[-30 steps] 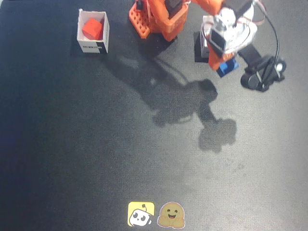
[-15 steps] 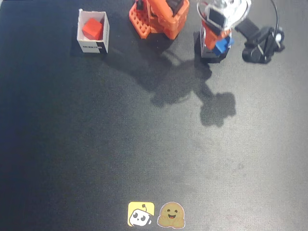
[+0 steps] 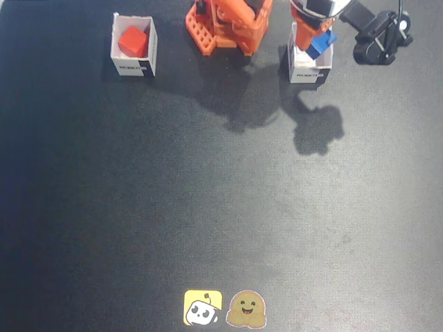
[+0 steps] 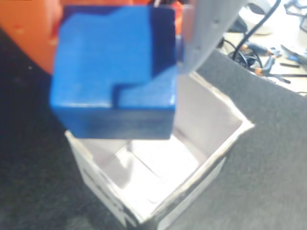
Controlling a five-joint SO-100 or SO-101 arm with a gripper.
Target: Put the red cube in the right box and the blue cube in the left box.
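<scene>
In the fixed view the red cube (image 3: 132,41) lies inside the white box (image 3: 134,67) at the back left. My gripper (image 3: 315,41) is shut on the blue cube (image 3: 321,43) and holds it above the second white box (image 3: 308,72) at the back right. In the wrist view the blue cube (image 4: 112,72) hangs large between the orange finger (image 4: 29,38) and the pale finger (image 4: 208,28). Right under it stands the open, empty white box (image 4: 211,115).
The orange arm base (image 3: 228,24) stands at the back between the two boxes. A black camera mount (image 3: 379,38) on the arm sits right of the gripper. Two stickers (image 3: 203,308) (image 3: 247,309) lie at the mat's front edge.
The gripper has carried the blue cube toward the back of the mat, from in front of the right-hand box to above its opening. The arm's shadow shifted with it.
</scene>
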